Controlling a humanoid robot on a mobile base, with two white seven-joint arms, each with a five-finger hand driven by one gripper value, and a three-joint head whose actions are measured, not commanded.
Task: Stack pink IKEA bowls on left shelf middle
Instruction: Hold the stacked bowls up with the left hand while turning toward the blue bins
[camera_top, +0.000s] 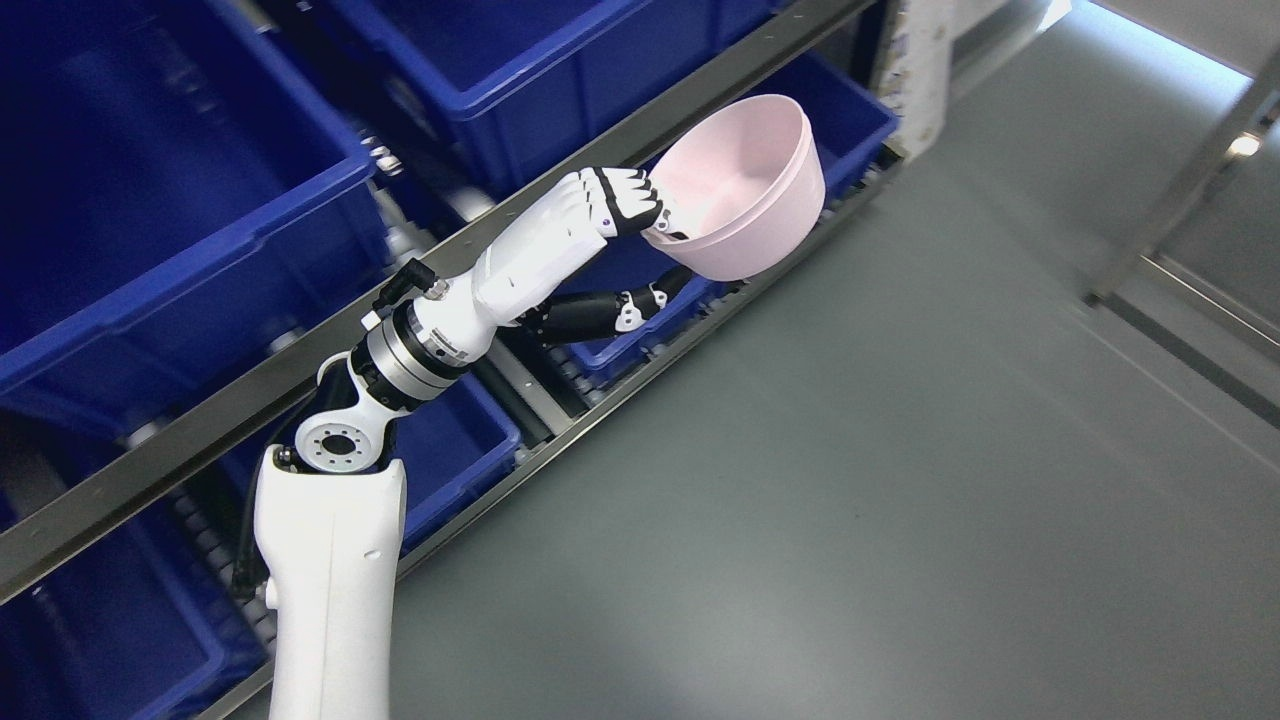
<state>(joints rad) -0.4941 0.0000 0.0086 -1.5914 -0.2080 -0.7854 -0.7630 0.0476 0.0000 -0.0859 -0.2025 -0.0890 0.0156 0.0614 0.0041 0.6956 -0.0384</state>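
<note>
hand: left hand (610, 205) pinches the rim of one pink bowl (745, 190) | where: bowl is up in the air, tilted, by the shelf rail (300, 365) and blue bins (180, 200) | done: bowl picked up | left: set it on the shelf, no stack seen yet

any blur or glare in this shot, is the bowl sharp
Head view: the pink bowl and left hand holding its rim are fairly sharp; the floor at right looks smeared, as from motion blur; bright glare top right; the blue bins are dark and shadowed.
</note>
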